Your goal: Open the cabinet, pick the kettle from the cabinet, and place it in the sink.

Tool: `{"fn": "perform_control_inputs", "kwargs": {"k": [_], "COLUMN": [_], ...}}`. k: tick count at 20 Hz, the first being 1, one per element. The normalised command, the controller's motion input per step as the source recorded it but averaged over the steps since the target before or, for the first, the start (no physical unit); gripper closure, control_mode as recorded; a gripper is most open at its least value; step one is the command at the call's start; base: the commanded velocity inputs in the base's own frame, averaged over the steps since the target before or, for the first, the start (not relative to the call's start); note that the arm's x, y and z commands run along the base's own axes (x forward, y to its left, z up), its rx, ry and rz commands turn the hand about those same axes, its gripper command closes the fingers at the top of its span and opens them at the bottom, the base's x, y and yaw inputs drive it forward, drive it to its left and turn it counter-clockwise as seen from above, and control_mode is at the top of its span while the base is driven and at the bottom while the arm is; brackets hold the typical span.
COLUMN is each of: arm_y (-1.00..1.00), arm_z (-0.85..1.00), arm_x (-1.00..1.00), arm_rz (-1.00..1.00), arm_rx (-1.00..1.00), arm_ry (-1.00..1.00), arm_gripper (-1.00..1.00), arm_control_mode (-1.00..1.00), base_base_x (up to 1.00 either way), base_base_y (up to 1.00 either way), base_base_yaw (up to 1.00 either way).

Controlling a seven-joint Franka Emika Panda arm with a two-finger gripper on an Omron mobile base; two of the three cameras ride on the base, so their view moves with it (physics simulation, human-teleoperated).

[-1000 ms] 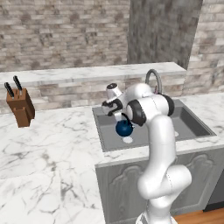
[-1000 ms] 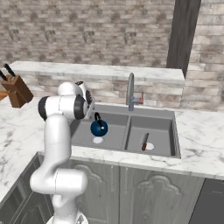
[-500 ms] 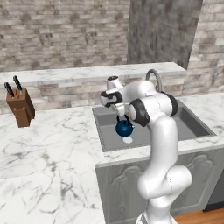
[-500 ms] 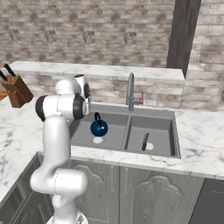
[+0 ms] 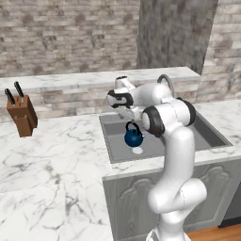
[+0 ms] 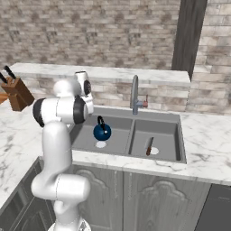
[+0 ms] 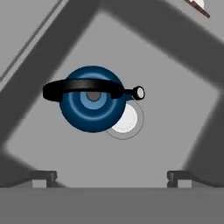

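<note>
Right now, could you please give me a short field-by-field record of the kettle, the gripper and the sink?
kettle: dark blue, upright in the sink's left basin, beside the white drain
kettle handle: black loop, arched over the lid
gripper: open, above the kettle, fingers apart, not touching it
sink: grey double basin in white marble
right basin: small brown-handled utensil lying near its drain
faucet: grey gooseneck behind the divider
counter extras: wooden knife block to the left

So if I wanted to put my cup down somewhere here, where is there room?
The marble counter between the knife block and the sink is bare. So is the counter right of the sink. Crowded: the sink's left basin holds the kettle with the gripper above; the right basin holds a small utensil.
</note>
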Motion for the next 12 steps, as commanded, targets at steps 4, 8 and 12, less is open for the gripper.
{"fn": "perform_control_inputs", "kwargs": {"k": [4, 8, 12], "arm_y": [0.00, 0.00, 0.00], "arm_z": [0.25, 0.26, 0.27], "arm_x": [-0.39, -0.37, -0.37], "arm_rz": [0.49, 0.55, 0.55], "arm_rx": [0.01, 0.06, 0.13], "arm_ry": [0.14, 0.09, 0.02], "arm_gripper": [-1.00, -1.00, -1.00], "arm_control_mode": [-1.00, -1.00, -1.00], "base_base_x": [0.00, 0.00, 0.00], "base_base_y": [0.00, 0.00, 0.00], "base_base_yaw": [0.00, 0.00, 0.00]}}
